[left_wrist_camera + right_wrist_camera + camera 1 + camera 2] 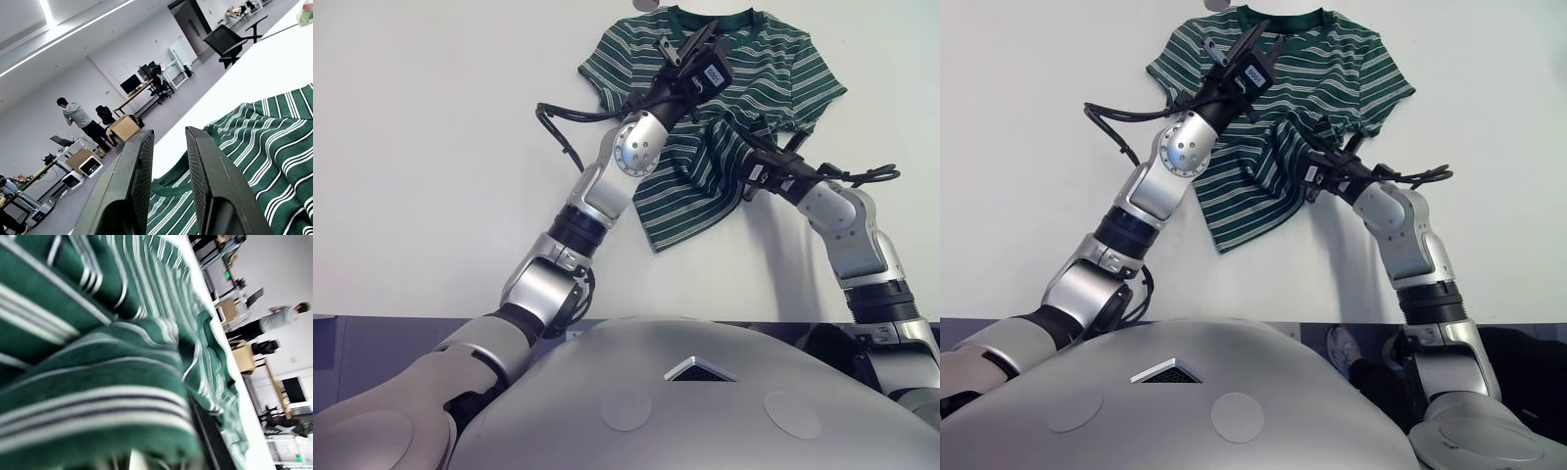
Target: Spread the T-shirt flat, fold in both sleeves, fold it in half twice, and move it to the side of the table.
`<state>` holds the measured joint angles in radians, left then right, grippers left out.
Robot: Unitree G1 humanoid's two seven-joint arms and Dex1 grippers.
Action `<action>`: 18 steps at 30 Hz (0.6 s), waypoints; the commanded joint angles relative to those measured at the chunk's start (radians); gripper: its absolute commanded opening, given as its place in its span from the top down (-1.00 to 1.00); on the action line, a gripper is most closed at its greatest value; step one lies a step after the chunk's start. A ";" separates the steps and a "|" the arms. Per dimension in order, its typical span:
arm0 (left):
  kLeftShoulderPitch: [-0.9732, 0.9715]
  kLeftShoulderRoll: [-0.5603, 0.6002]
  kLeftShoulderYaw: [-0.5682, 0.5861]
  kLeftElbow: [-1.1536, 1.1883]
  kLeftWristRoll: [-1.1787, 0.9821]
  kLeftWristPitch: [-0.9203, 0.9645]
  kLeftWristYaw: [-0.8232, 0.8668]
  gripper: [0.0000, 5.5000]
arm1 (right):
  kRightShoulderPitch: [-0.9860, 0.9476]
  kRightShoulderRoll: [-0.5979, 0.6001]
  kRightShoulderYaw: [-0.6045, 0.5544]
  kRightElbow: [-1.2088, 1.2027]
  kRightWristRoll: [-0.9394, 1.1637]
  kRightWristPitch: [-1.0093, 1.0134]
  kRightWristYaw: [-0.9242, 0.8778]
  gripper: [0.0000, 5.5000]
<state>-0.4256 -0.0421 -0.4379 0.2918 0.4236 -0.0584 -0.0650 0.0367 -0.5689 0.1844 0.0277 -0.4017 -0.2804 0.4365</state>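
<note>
Left gripper [698, 44] hovers over the upper chest of the T-shirt [793, 83], close to the collar. Its two fingers [139, 166] are a little apart and hold nothing between them. Right gripper [756, 149] is nearer to the robot, at the middle of the shirt toward the robot's right, and it pinches a bunched fold of the striped cloth (the fabric rises in wrinkles toward it). The T-shirt lies on the white table [431, 147], collar away from the robot, both sleeves out, the lower part crumpled and drawn to a point. In the room behind, cardboard boxes [125, 128] stand near the desks; what is inside them I cannot tell.
</note>
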 commanded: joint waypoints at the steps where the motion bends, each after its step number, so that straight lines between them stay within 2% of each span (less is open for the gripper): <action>1: 0.005 0.002 0.002 -0.008 -0.001 -0.004 0.000 0.57 | -0.007 -0.006 -0.004 0.014 0.002 -0.025 -0.024 0.64; 15: 0.014 0.006 -0.001 -0.004 -0.001 -0.005 -0.001 0.57 | 0.001 -0.002 0.011 -0.001 0.012 -0.001 -0.019 0.64; 18: 0.017 0.007 -0.002 -0.005 -0.001 -0.004 -0.002 0.57 | 0.011 0.020 -0.002 0.007 0.067 0.055 0.007 0.64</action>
<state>-0.4164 -0.0375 -0.4386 0.2918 0.4236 -0.0584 -0.0649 0.0388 -0.5658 0.1955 0.0306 -0.3880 -0.2722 0.4200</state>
